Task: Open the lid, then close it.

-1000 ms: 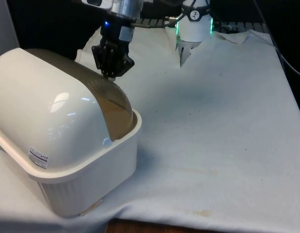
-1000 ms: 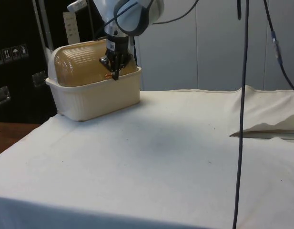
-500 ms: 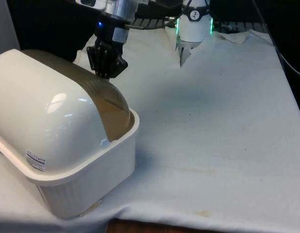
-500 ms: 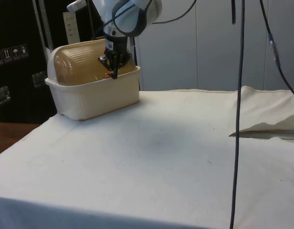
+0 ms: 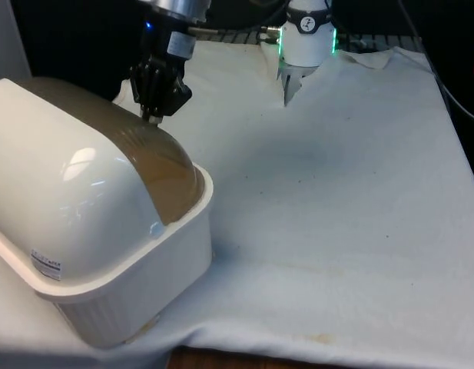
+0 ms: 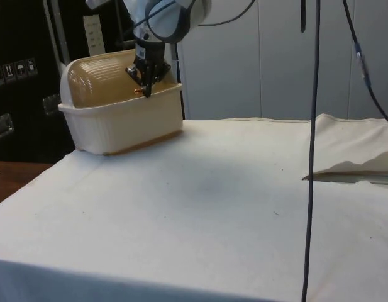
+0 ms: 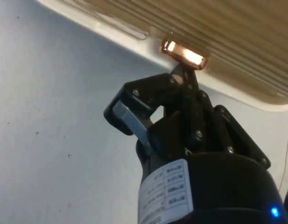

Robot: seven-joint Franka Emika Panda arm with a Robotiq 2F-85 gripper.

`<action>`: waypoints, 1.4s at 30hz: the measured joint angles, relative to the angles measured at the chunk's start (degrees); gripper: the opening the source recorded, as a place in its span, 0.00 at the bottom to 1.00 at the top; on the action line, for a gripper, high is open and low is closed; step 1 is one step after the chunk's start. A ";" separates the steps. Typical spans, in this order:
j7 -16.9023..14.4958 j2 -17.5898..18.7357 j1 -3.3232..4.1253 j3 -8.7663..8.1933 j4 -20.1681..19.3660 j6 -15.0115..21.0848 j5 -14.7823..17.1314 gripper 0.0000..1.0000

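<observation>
A cream bread box [image 5: 121,280] with a ribbed, brownish see-through roll lid [image 5: 156,161] stands at the front view's left. In the side view the box [image 6: 124,123] sits at the table's far left corner, its lid [image 6: 99,78] reaching down close to the front rim. My gripper [image 5: 152,115] hangs at the lid's lower edge, just above the rim [image 6: 145,92]. The wrist view has the black gripper [image 7: 183,77] shut on the lid's small copper handle [image 7: 183,51], with the box's cream rim [image 7: 237,93] right beside it.
White cloth covers the table; its front edge [image 5: 244,350] runs close below the box. A raised fold of cloth [image 6: 357,167] lies at the side view's right. A dark cable [image 6: 310,157] hangs down in front of the side camera.
My gripper has moved towards the front view's left, still holding the handle. The bread box has tipped a little the same way, and the lid's edge has risen with the rim.
</observation>
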 measured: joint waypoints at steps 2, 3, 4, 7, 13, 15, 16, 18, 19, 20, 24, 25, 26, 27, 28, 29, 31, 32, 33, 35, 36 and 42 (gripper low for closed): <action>0.34 -0.06 0.00 -0.06 0.40 -0.23 0.00 0.00; 0.57 -0.11 0.00 -0.06 0.57 -0.34 0.00 0.00; 0.57 -0.11 0.00 -0.06 0.57 -0.34 0.00 0.00; 1.26 -0.40 0.00 -0.17 1.09 -0.52 0.00 0.00; 2.12 -1.15 0.06 -0.23 1.55 -1.03 0.00 0.00; 2.29 -1.38 0.06 -0.23 1.66 -1.15 0.00 0.00; 2.41 -1.55 0.06 -0.29 1.78 -1.32 0.00 0.00; 2.81 -2.12 0.06 -0.40 2.18 -1.95 0.00 0.00; 2.92 -2.35 0.06 -0.40 2.23 -2.06 0.00 0.00; 3.04 -2.52 0.06 -0.46 2.29 -2.12 0.00 0.00; 3.50 -3.04 0.06 -0.63 2.81 -2.35 0.00 0.00; 3.61 -3.09 0.06 -0.63 3.04 -2.46 0.00 0.00; 3.61 -3.09 0.06 -0.63 3.04 -2.46 0.00 0.00; 3.78 -3.15 0.06 -0.74 3.55 -2.75 0.00 0.00; 3.95 -3.15 0.06 -0.80 3.78 -2.81 0.00 0.00; 4.07 -3.15 0.06 -0.86 4.01 -2.81 0.00 0.00; 4.18 -3.15 0.06 -0.86 4.24 -2.86 0.00 0.00; 4.35 -3.15 0.06 -0.92 4.53 -2.98 0.00 0.00; 4.70 -3.15 0.06 -0.97 4.93 -3.04 0.00 0.00; 5.10 -3.04 0.00 -0.97 5.27 -3.04 0.00 0.00; 5.27 -2.98 0.00 -0.97 5.44 -3.04 0.00 0.00; 6.65 -1.55 0.00 -1.03 7.05 -2.81 0.00 0.00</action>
